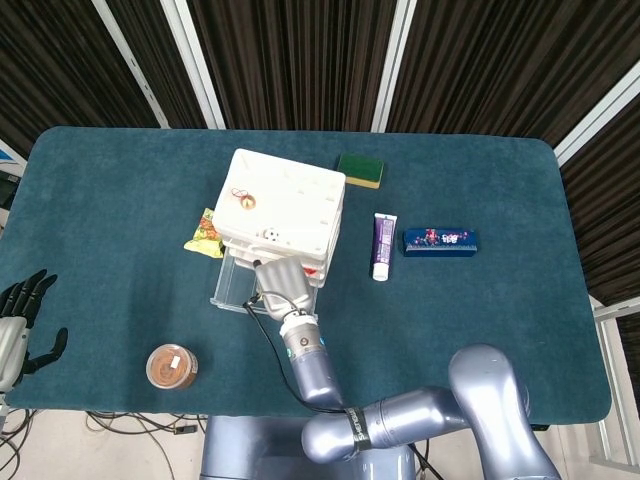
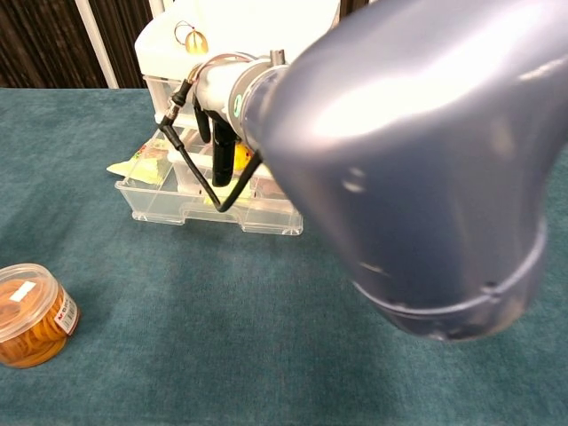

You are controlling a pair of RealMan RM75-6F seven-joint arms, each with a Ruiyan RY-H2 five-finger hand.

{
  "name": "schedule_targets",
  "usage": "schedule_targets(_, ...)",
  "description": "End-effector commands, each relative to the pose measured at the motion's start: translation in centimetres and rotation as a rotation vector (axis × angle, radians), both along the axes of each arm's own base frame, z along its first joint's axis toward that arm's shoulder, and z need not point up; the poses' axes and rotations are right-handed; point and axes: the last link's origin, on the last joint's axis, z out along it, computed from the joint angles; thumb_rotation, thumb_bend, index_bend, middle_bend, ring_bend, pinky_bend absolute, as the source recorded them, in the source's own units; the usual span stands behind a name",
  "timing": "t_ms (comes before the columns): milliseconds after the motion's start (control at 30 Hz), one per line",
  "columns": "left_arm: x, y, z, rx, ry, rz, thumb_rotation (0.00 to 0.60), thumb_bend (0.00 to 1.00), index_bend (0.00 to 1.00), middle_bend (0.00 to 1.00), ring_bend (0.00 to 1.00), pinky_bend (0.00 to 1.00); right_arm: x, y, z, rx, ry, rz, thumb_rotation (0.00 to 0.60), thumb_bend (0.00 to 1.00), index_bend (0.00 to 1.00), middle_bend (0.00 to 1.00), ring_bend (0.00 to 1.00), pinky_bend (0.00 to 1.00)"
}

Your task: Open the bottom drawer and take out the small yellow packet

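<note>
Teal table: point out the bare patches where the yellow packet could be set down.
Bare teal table lies left of the white drawer unit, above the round orange-lidded tub; more lies below the purple tube and blue box. It is crowded at the open clear bottom drawer, under the right hand.
</note>
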Motion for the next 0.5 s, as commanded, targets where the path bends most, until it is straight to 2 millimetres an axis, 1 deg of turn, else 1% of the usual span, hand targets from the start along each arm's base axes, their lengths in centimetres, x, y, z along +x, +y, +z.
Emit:
schedule_targets(33, 0.0, 0.0, 0.0, -0.002, 0.0, 0.001, 0.6, 0.44, 0.07, 0.02, 0.0, 0.0, 0.0, -0.1, -0.3, 0.014, 0.009, -0.014, 0.6, 0.26, 0.38, 1.0, 1.0, 1.0)
schedule_targets(233, -0.1, 0.1, 0.0, -0.002, 0.0, 0.006, 0.6, 0.44, 0.07, 0.02, 0.0, 0.0, 0.0, -0.4, -0.8, 0.028, 0.031, -0.016, 0.6, 0.24, 0.4, 1.0, 1.0, 1.0)
schedule_targets(500, -0.1, 0.1, 0.1, -0.001, -0.001, 0.009, 0.6, 0.44, 0.07, 0.02, 0.0, 0.0, -0.2, -0.5, -1.3, 0.039, 0.062, -0.011, 0.6, 0.23, 0.4, 1.0, 1.0, 1.0)
